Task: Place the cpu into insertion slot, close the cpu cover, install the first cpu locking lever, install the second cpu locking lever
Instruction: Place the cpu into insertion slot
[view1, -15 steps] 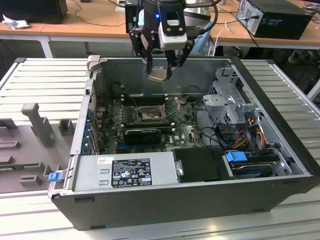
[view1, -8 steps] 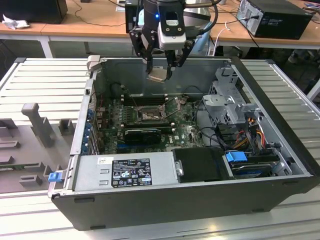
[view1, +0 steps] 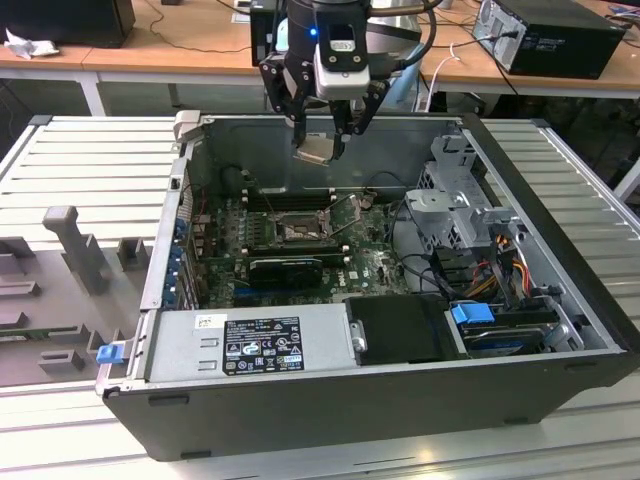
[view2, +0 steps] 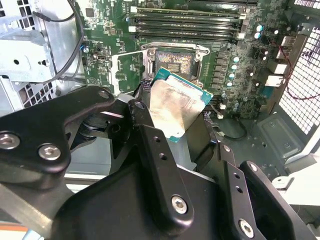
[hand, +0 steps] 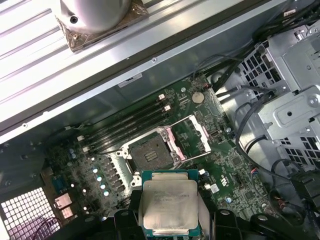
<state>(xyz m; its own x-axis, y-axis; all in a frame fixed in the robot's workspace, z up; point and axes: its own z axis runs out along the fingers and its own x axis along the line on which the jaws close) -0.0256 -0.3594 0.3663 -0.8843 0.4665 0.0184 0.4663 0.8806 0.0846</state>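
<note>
Step in hand: carrying the chip to its socket. The black two-fingered gripper (view1: 318, 140) is clamped on the cpu (view1: 314, 150), a small flat square chip with a pale silver-beige metal face and a green edge. One finger bears on each of two opposite edges. The chip hangs above the open black-and-grey computer case (view1: 520, 300), well clear of the board.

The insertion slot (hand: 150, 152), a square black socket with a dark metal rim on green board, lies bare. The cpu cover (hand: 200, 130), a thin silver metal frame with a square cut-out, stands swung open beside it.

Judgement: in the second wrist view the chip's edges look turned against the socket's edges. A good placement needs the chip squared to the socket, held level and lowered straight, without sliding over the contacts. The open cover and the case walls leave little room for error at the sides.

Surface: the case lies on its side on a ribbed grey metal table (view1: 90, 160). Grey moulded fixtures (view1: 70, 250) lie at the exterior view's left.

Room: wooden benches (view1: 180, 55) carrying dark equipment boxes and cables run behind the table.
</note>
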